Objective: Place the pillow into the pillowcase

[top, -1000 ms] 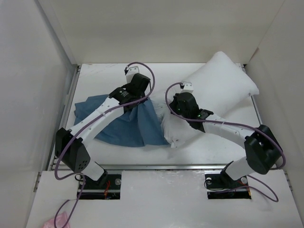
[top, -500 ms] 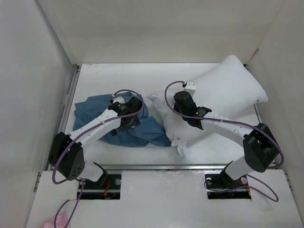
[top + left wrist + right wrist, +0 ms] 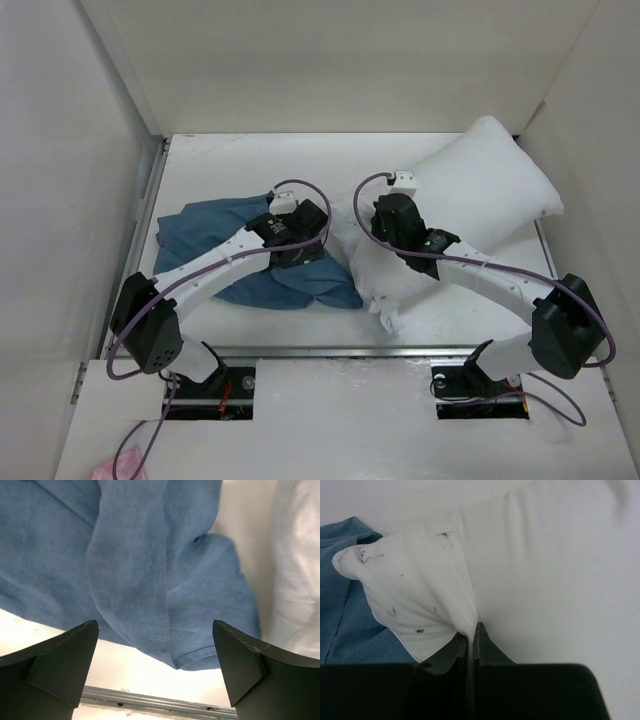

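The white pillow (image 3: 480, 190) lies slantwise on the right half of the table, its near-left corner bunched up. My right gripper (image 3: 388, 240) is shut on a pinched fold of the pillow (image 3: 545, 555) near that corner; the right gripper (image 3: 471, 630) has fabric squeezed between its fingers. The blue pillowcase (image 3: 215, 235) lies crumpled on the left, its right edge touching the pillow. My left gripper (image 3: 300, 255) hovers over that edge, open. In the left wrist view the left gripper (image 3: 155, 625) has wide-apart fingers with nothing between them, above the pillowcase (image 3: 140, 570).
White walls close in the table on the left, back and right. A metal rail (image 3: 330, 350) runs along the near edge and shows below the left fingers (image 3: 150, 700). Bare tabletop (image 3: 230, 165) lies behind the pillowcase. A pink scrap (image 3: 110, 468) sits outside at the bottom left.
My left gripper has opened and let go of the pillowcase, which dropped flat; the arm came down and shifted toward the near edge. The right gripper kept its hold while the pillow settled lower.
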### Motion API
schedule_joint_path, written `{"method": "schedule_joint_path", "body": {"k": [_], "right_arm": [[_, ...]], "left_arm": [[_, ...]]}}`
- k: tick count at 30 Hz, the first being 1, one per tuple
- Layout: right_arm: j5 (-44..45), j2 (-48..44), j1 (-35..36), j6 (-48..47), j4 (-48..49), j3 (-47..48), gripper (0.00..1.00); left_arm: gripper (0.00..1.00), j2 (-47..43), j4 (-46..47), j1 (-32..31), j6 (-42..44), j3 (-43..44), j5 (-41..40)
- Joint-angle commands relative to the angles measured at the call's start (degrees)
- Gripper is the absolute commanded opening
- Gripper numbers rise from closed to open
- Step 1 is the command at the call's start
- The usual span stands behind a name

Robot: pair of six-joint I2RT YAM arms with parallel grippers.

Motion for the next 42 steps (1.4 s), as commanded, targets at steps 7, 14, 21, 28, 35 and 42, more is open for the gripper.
{"method": "schedule_joint_path", "body": {"k": [7, 14, 21, 28, 35, 42], "right_arm": [[3.79, 0.41, -5.74, 1.6, -8.33, 0.94, 0.0], [-8.71, -1.61, -11.64, 2.13, -4.28, -3.02, 0.0], [-9.5, -1.08, -12.17, 2.13, -3.23, -3.02, 0.0], [-9.5, -0.46, -12.69, 2.13, -2.53, -3.02, 0.0], [-8.97, -0.73, -13.22, 1.6, -3.05, -3.02, 0.0], [-8.53, -8.54, -13.22, 0.11, -3.76, -3.02, 0.0]], "left_arm": [[1.0, 6.17, 5.85, 4.15, 2.5, 3.51, -6.88], [0.98, 21.02, 5.86, 13.39, 10.31, 20.2, -11.9], [0.98, 31.67, 7.0, 15.06, 19.55, 29.01, -10.5], [0.98, 29.83, 13.06, 15.06, 25.72, 23.12, -5.39], [0.37, 37.02, 11.93, 15.68, 24.41, 28.12, -7.23], [0.05, 35.46, 12.53, 15.68, 25.89, 39.28, -10.4]]}}
